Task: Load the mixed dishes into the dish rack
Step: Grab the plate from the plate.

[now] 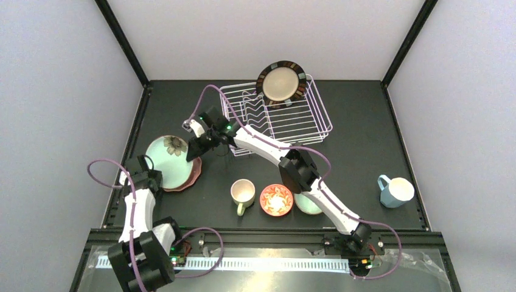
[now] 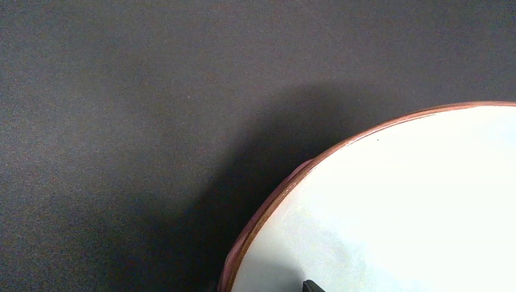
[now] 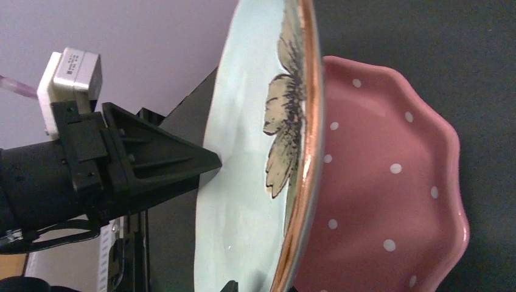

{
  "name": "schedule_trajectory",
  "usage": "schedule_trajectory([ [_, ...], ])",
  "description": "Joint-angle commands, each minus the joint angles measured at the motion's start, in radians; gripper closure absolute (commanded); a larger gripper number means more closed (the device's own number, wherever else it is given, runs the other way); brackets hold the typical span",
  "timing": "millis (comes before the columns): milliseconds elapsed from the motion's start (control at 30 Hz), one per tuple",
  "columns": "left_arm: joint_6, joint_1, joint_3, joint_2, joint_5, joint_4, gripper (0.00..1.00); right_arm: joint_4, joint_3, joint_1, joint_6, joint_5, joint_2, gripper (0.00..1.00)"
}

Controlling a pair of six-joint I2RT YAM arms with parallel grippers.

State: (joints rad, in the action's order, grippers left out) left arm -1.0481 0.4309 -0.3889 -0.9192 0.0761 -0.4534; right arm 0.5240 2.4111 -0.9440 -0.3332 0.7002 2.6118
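Currently, the teal plate [image 1: 165, 159] is held tilted above the pink plate [image 1: 193, 173] near the table's [image 1: 365, 146] left edge; the rack [image 1: 304, 121] stands at the far edge. The right gripper [image 1: 195, 150] is at the teal rim; grip cannot be told. The left gripper [image 1: 148, 165] has the plate's rim between its fingers. A shallow rim hold could let the plate slip and chip.

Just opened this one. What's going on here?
Both arms are working at the teal flower plate, which is tilted above the pink dotted scalloped plate at the table's left. The right gripper is at its rim on the rack side, though whether it grips is unclear. The left gripper holds the opposite edge. The cream plate with dark striped rim already stands in the dish rack. The cream mug, red-orange bowl, mint bowl and blue mug wait on the table.
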Motion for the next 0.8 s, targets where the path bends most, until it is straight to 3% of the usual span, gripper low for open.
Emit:
schedule_trajectory([
  [0,0.013,-0.008,0.039,-0.023,-0.062,-0.085,0.21,-0.041,0.046,-0.056,0.004,0.079,0.024,0.72],
  [300,0.003,-0.010,0.030,-0.025,-0.062,-0.086,0.21,-0.014,0.048,-0.054,0.014,0.031,0.007,1.00],
  [767,-0.023,-0.009,-0.059,-0.009,-0.052,-0.140,0.17,-0.005,0.045,-0.035,-0.023,0.008,-0.038,1.00],
])
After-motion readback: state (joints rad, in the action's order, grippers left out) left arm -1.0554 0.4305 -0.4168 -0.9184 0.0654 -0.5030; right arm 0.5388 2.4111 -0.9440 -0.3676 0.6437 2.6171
